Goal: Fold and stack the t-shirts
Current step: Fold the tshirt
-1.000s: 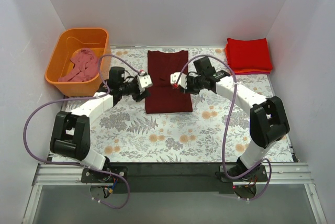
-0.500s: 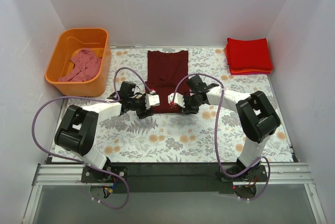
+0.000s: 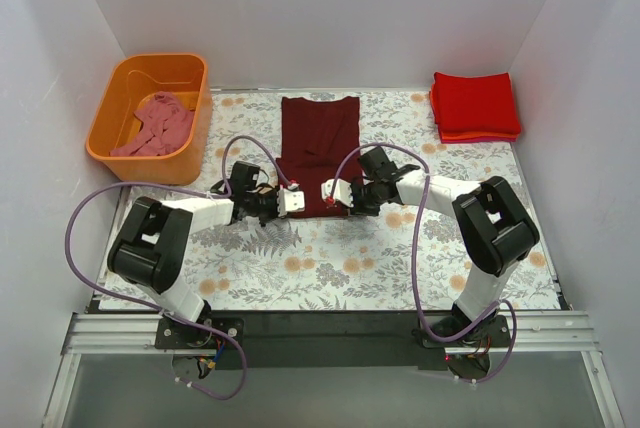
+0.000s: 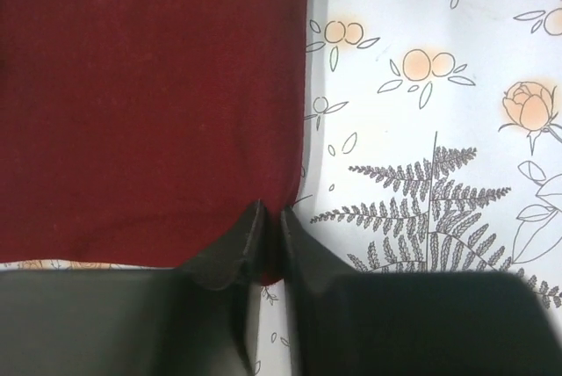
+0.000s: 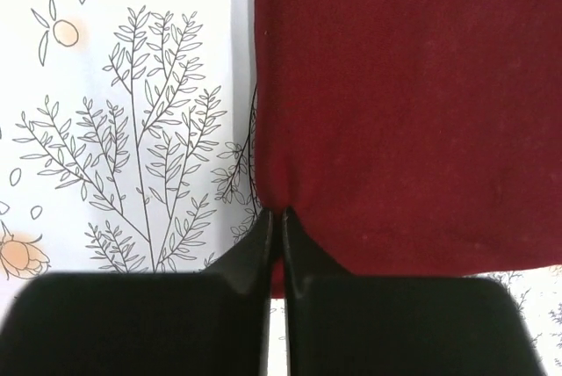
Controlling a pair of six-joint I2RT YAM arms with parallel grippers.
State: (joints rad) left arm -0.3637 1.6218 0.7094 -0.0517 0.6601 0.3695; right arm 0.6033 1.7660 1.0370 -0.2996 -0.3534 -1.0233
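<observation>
A dark maroon t-shirt point(image 3: 318, 143) lies flat as a long folded strip on the floral cloth, its near hem towards the arms. My left gripper point(image 3: 290, 201) is shut on the near left corner of that hem. In the left wrist view its fingers point(image 4: 270, 213) pinch the maroon t-shirt point(image 4: 149, 95) at its right edge. My right gripper point(image 3: 335, 195) is shut on the near right corner. The right wrist view shows it point(image 5: 277, 213) pinching the maroon t-shirt point(image 5: 404, 104) at the corner. Folded red t-shirts point(image 3: 475, 105) are stacked at the far right.
An orange tub point(image 3: 200, 113) stands at the far left with a crumpled dusty pink t-shirt point(image 3: 155, 126) inside. White walls close the table on three sides. Both arms' purple cables loop above the cloth beside the grippers.
Both grippers came down from the shirt's middle sides to its near hem, then closed on the two corners. The shirt itself has not moved.
</observation>
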